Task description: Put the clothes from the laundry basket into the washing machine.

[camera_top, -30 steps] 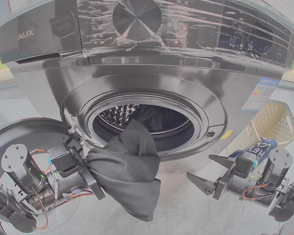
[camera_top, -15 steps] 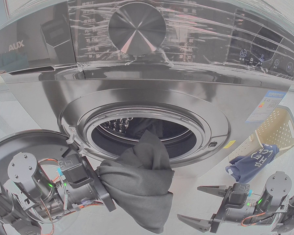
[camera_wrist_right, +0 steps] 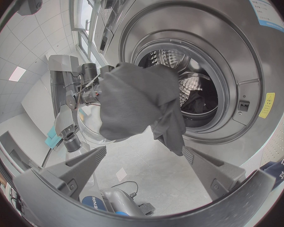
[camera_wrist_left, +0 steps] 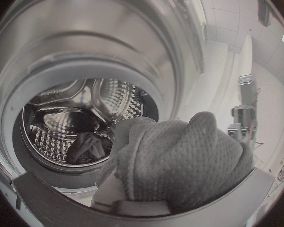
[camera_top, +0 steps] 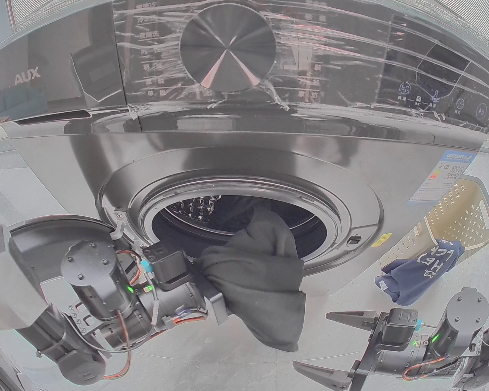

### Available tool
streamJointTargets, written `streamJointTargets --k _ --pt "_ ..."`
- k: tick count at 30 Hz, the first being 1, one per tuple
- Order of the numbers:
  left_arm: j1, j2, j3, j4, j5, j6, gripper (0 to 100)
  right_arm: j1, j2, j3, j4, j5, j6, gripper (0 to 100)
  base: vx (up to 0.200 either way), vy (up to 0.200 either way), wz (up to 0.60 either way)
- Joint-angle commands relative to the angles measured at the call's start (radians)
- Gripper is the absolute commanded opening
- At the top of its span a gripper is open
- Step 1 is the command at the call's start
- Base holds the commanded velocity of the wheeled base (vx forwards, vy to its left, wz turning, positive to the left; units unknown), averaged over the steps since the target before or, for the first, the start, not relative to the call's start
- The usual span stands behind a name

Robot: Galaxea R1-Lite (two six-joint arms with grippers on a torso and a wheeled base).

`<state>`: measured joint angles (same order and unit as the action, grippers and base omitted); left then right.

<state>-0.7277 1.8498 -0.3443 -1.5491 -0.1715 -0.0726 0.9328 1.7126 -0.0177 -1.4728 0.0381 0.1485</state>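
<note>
While the dark grey garment (camera_top: 261, 283) swallows the left gripper (camera_top: 217, 302), its grip can't be judged; cloth tip reaches the washing machine (camera_top: 255, 137) opening; right gripper (camera_top: 311, 340) spread wide, empty; blue garment (camera_top: 418, 278) drapes the laundry basket (camera_top: 464, 213) rim.

Left gripper (camera_top: 231, 297) apparently clamped on garment (camera_top: 266, 278); right gripper's (camera_top: 311, 341) fingers (camera_top: 348, 317) spread wide.

Tiled floor (camera_wrist_right: 142, 164), lit ceiling panel (camera_wrist_right: 17, 73)

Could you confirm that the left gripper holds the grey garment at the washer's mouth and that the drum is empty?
The drum is not empty: the left wrist view shows a dark garment inside. The left gripper does hold the grey garment at the washer's mouth.
</note>
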Motion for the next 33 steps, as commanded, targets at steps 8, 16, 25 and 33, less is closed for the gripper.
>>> streamJointTargets --k 8,16,25,33 --pt "0.031 0.229 -0.229 0.001 0.095 -0.006 0 -0.011 -0.024 0.018 0.000 0.002 0.000 100 0.000 0.000 0.00" --pt "0.051 0.347 -0.335 0.000 0.155 -0.016 0 -0.011 -0.024 0.018 -0.001 0.002 -0.001 100 0.000 0.000 0.00" --pt "0.106 0.476 -0.515 0.001 0.162 -0.021 0 -0.011 -0.022 0.018 -0.001 0.003 -0.001 100 0.000 0.000 0.00" --pt "0.120 0.534 -0.693 0.077 0.196 -0.041 0 -0.009 -0.022 0.016 -0.001 0.000 -0.001 100 0.000 0.000 0.00"
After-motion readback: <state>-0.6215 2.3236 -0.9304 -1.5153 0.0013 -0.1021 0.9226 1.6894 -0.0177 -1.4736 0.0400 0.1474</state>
